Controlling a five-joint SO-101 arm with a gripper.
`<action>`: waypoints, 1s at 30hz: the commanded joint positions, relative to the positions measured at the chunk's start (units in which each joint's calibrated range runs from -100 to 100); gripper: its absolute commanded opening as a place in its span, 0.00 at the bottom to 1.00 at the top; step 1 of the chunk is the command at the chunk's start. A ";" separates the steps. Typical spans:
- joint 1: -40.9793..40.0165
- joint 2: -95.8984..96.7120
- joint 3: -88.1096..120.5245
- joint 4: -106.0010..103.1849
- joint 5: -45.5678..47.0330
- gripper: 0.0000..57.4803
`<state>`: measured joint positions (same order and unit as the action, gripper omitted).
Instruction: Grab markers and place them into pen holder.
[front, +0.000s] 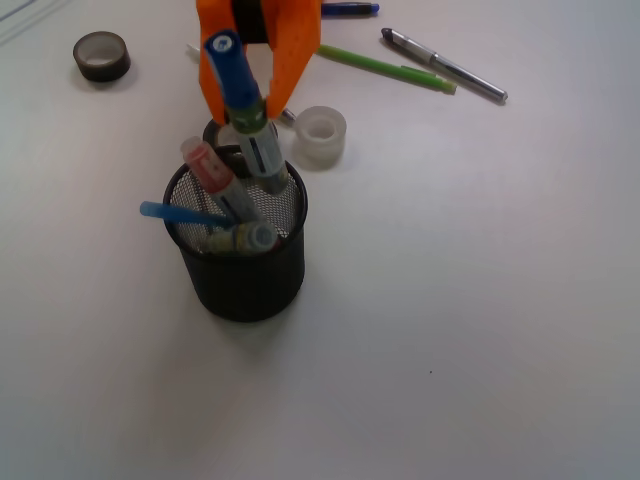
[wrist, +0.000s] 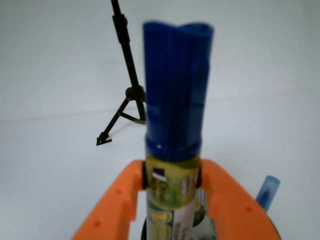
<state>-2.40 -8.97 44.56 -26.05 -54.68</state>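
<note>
Dark tape roll (front: 102, 56): far left on the table (front: 480, 300), well apart from the cup.
Light-blue stick (front: 180, 214): leans out over the cup's left rim.
Red marker (front: 212, 172): stands tilted in the cup, cap up.
Third marker (front: 252, 237): lies low inside the cup; its end colour is hard to tell.
Pen holder (front: 240, 280): black mesh cup, upright, below the gripper.
Gripper (front: 250, 112): orange, reaching down from above the cup's back rim; its fingers (wrist: 220, 192) are narrowed onto the blue marker's barrel.
Blue marker (front: 243, 105): cap up, tilted, lower end inside the cup, barrel touching both fingers.
Clear tape roll (front: 321, 136): just right of the cup.
Green pen (front: 385, 68) and silver pen (front: 445, 66): far right, lying flat.
Tripod (wrist: 125, 75): wrist view only, behind the blue cap.
</note>
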 joint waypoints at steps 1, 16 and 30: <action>0.05 1.36 0.18 -1.42 -0.15 0.02; 1.77 0.51 -4.17 2.16 10.31 0.65; -0.55 -32.21 -11.41 59.56 48.55 0.55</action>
<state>-1.74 -33.28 34.77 21.04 -18.29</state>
